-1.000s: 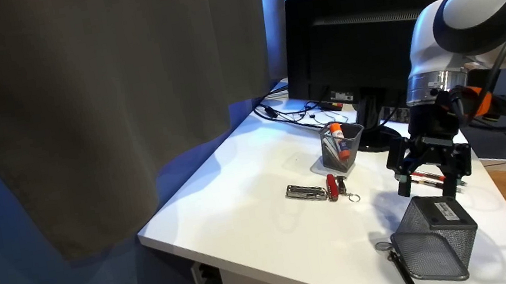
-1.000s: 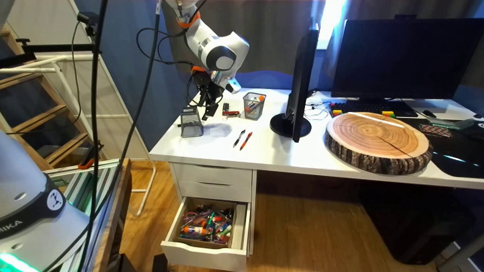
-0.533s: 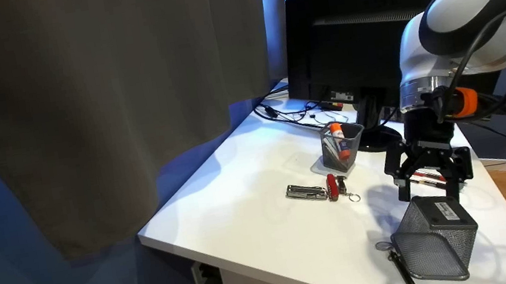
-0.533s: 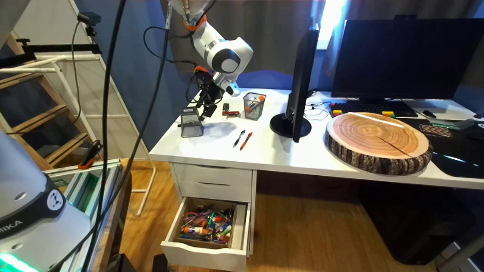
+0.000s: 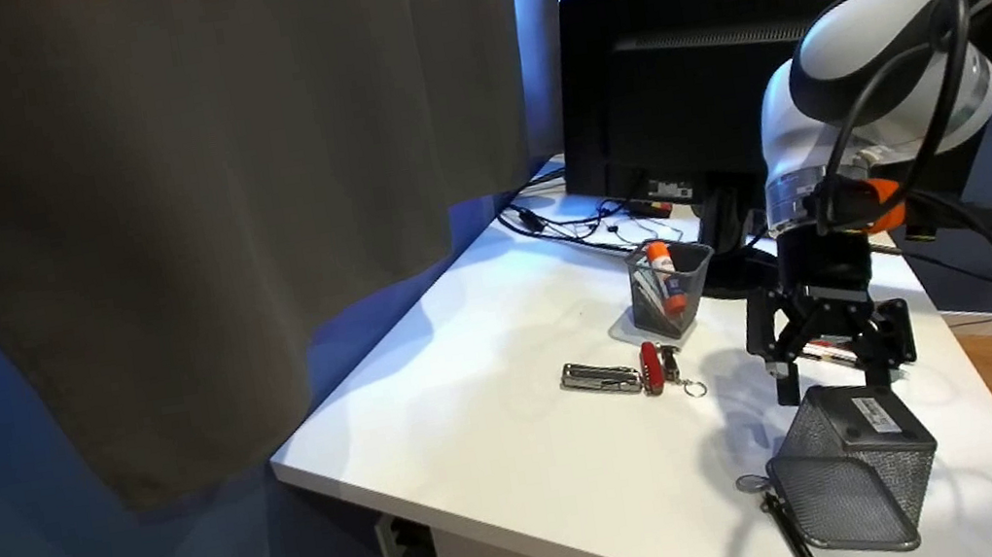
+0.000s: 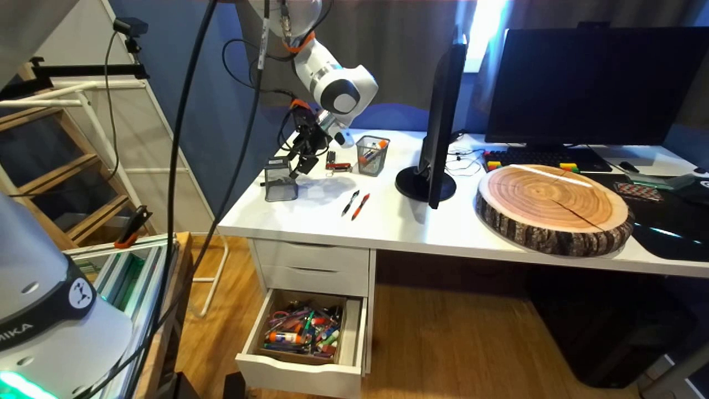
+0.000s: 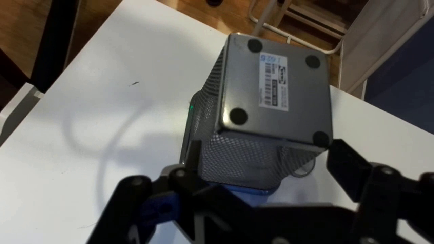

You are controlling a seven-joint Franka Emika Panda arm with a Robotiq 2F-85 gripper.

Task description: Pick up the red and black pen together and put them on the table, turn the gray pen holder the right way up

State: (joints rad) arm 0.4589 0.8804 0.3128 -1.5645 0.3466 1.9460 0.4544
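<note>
The gray mesh pen holder [image 5: 889, 470] stands upside down near the desk's front corner, with its dark labelled base up. It also shows in an exterior view [image 6: 281, 188]. In the wrist view its base [image 7: 298, 95] faces the camera. My gripper [image 7: 270, 162] is open and empty. One finger [image 7: 346, 169] is beside a corner of the base and the other is beside the mesh wall. I cannot tell whether either touches. In an exterior view the gripper [image 5: 832, 381] is just behind the holder. The red pen [image 6: 360, 206] and black pen [image 6: 350, 203] lie side by side on the table.
An upright mesh holder [image 5: 659, 318] has a glue stick in it. A multitool [image 5: 601, 377] and red pocket knife [image 5: 652, 368] lie nearby. A black ringed item [image 5: 790, 534] lies beside the upside-down holder. A monitor [image 6: 443, 111] stands behind. A drawer [image 6: 302, 377] is open.
My gripper has moved slightly down in one exterior view, closer to the pen holder. The upper arm has swung. The holder and pens have not moved.
</note>
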